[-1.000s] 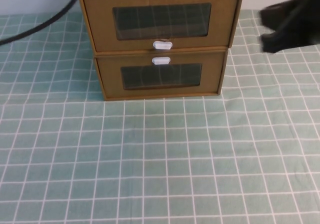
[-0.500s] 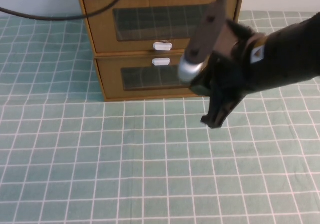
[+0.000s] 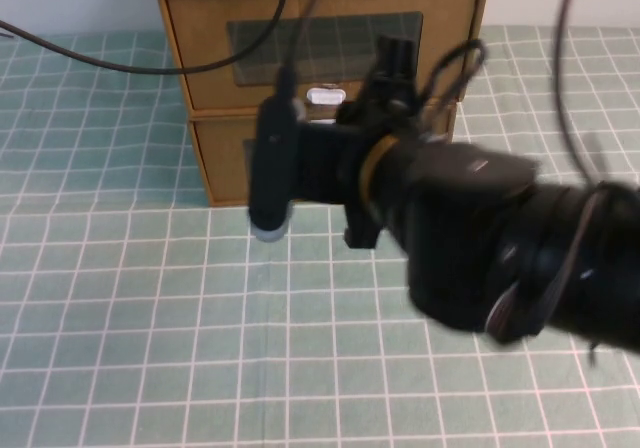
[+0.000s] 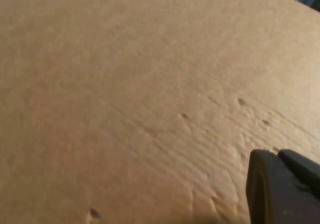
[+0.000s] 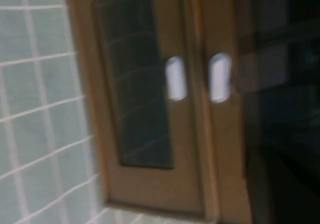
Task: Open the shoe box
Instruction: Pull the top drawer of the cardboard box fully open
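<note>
The brown cardboard shoe box [image 3: 200, 48] stands at the back of the table with two windowed drawers, one above the other. The upper drawer's white handle [image 3: 325, 95] shows; the lower drawer's front is mostly hidden by my right arm. My right gripper [image 3: 392, 60] is shut and held in front of the upper drawer, just right of that handle. In the right wrist view both handles show, lower [image 5: 175, 78] and upper [image 5: 220, 77], and both drawers look closed. My left gripper [image 4: 280, 156] is shut, close over the box's plain cardboard top [image 4: 125, 84].
A green checked cloth [image 3: 120, 308] covers the table in front of and beside the box. Black cables [image 3: 100, 60] hang across the back left and over the box. My right arm [image 3: 480, 238] fills the right middle of the high view.
My right arm has swung in from the far right, across the front of the box, and now covers the lower drawer. The box has not moved.
</note>
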